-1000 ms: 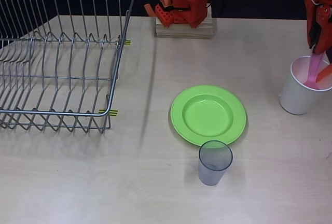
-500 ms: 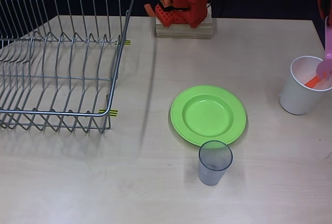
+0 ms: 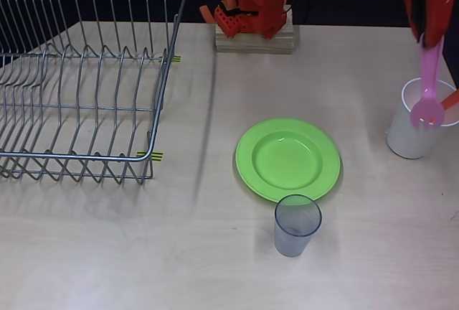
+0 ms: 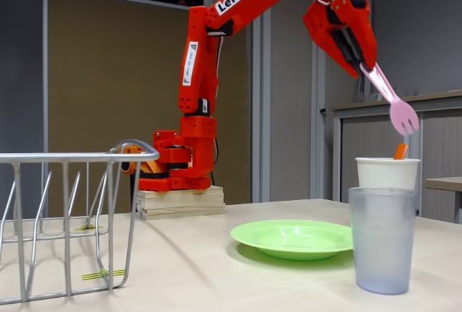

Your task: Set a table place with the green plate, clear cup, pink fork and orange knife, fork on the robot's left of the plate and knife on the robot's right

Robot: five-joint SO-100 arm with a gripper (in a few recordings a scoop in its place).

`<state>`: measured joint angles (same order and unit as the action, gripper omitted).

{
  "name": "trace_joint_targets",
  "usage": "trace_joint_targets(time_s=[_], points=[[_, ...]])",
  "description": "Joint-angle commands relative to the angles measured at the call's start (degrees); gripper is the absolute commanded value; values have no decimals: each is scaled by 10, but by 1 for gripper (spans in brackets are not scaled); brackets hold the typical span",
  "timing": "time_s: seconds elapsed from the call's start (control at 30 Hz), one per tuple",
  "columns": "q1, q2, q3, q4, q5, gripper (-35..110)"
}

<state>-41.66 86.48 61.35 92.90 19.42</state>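
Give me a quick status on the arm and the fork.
Gripper shut on the pink fork, held in the air above the white cup. Orange knife in that cup. Green plate and clear cup on the table, nothing blocking.

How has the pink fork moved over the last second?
Yes. The fork has been lifted out of the white cup; its tines now hang above the rim, and the orange knife stays inside.

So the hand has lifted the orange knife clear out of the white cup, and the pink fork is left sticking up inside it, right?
Not quite: the two are swapped. The hand holds the pink fork, lifted clear above the white cup, and the orange knife is the one left sticking up inside it. The fixed view shows this most plainly.
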Motion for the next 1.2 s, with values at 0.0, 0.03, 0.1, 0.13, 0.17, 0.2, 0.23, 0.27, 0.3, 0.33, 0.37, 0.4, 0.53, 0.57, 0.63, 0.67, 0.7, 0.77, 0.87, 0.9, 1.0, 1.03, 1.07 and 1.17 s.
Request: trace_joint_targets(time_s=[0.0,0.03,0.1,0.13,0.17,0.2,0.23,0.27,0.3,0.33,0.37,0.4,0.53,0.57,0.63,0.67,0.7,0.77,0.87,0.9,1.0,1.03,1.07,1.17], points=[[41,4,38,-41,-26,0],[50,-10,40,-44,-30,0],[60,-26,49,-53,-33,0],[62,-33,55,-59,-33,0],[64,-39,63,-67,-33,0],[67,-44,72,-75,-33,0],[69,-48,80,-83,-33,0],[69,-51,91,-93,-33,0],[70,-52,106,-107,-33,0],[71,-53,125,-126,-33,0],[73,-53,145,-147,-33,0],[74,-53,167,-168,-34,0],[76,-49,247,-250,-35,0],[76,-49,262,-268,-35,0],[76,-49,290,-302,-35,0],[76,-48,302,-317,-36,0],[75,-48,312,-331,-37,0],[74,-48,327,-352,-38,0],[69,-47,349,-381,-42,0],[67,-48,355,-390,-42,0],[54,-48,378,-420,-36,0],[49,-47,387,-426,-32,0],[43,-46,396,-432,-25,0],[25,-37,433,-459,-4,0]])
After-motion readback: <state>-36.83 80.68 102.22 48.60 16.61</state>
